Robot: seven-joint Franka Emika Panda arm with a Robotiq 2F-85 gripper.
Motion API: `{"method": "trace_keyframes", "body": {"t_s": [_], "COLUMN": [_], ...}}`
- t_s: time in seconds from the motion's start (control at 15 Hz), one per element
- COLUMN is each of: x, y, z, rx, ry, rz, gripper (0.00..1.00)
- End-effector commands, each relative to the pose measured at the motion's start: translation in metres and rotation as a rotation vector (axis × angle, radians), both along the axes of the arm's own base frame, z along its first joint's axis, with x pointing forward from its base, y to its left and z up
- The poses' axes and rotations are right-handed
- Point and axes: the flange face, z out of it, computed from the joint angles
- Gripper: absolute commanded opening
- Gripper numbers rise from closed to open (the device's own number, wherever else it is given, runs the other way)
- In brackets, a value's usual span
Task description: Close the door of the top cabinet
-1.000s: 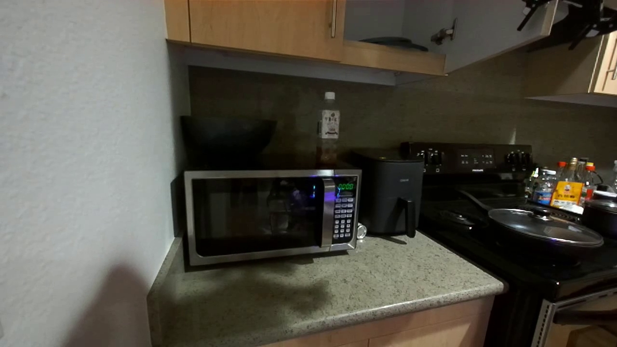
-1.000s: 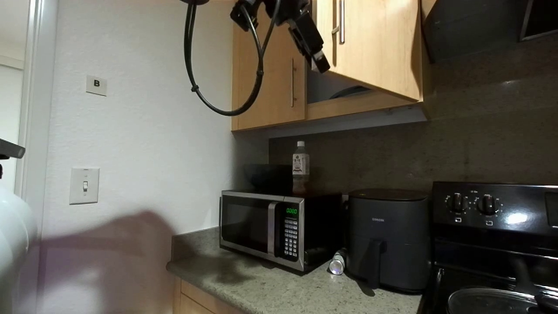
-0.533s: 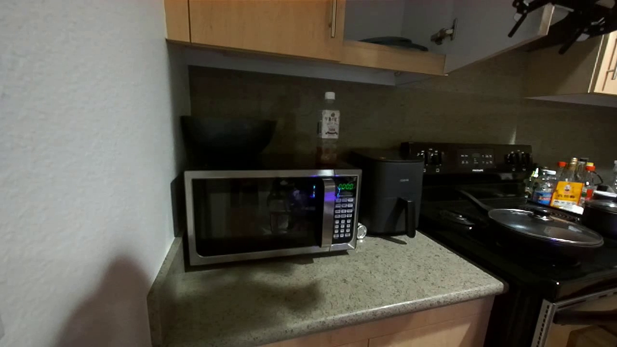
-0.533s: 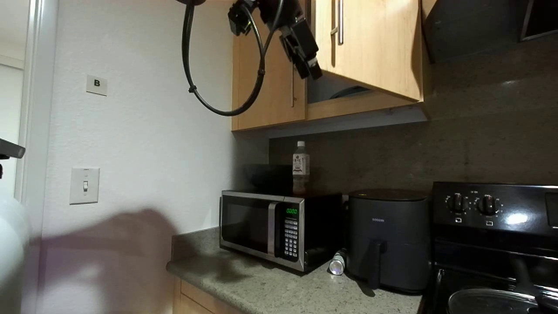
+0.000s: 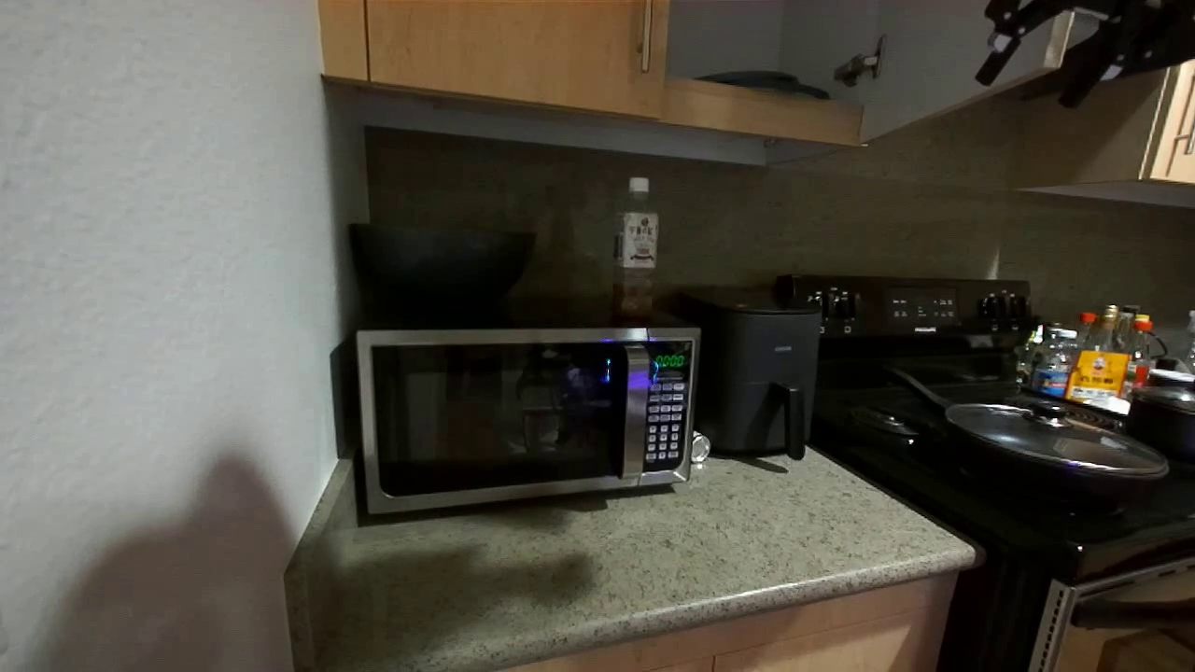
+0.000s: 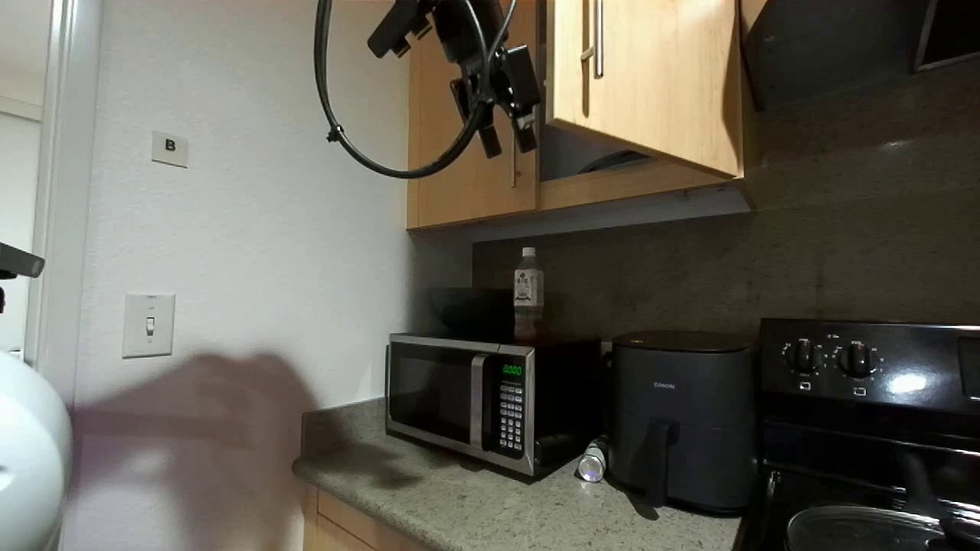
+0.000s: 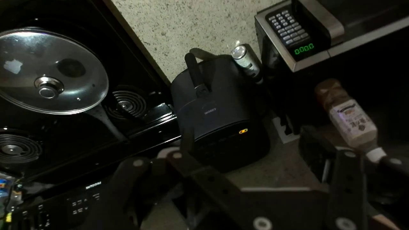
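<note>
The door [image 6: 651, 84] of the top cabinet [image 5: 756, 110] stands swung out, its silver bar handle [image 6: 599, 38] near the free edge. Its grey inner face [image 5: 971, 65] shows in an exterior view, as does the open compartment behind. Left of the door's free edge is my gripper [image 6: 508, 145], in front of the wider shut neighbouring door [image 6: 467, 153]. Whether it touches the door I cannot tell. In the wrist view my gripper [image 7: 247, 132] has its two fingers wide apart, with nothing held between them; there the door cannot be made out.
Below the cabinet are a microwave [image 5: 504, 420], a bottle [image 5: 639, 243] on top of it, and a dark air fryer [image 5: 761, 373]. To the right stands the stove with a lidded pan [image 5: 1055, 439]. A cable [image 6: 387, 172] loops from the arm. Inside the cabinet lies a dark dish [image 5: 766, 84].
My gripper has moved left, away from in front of the door's handle edge, and a little lower. It has also turned, so both fingers show. The door looks unmoved.
</note>
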Motion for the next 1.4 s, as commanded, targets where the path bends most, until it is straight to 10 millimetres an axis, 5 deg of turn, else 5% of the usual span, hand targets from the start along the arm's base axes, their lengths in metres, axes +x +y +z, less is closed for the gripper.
{"method": "trace_keyframes", "body": {"t_s": [0.0,0.13,1.13,1.33], "x": [-0.001,-0.004,-0.004,0.017], "y": [0.003,0.007,0.007,0.022], "z": [0.000,0.000,0.001,0.015], "rx": [-0.013,-0.025,-0.029,-0.043], "ry": [0.031,0.062,0.068,-0.032], "rz": [0.038,0.078,0.086,-0.070], "gripper": [0.90,1.00,1.00,1.00]}}
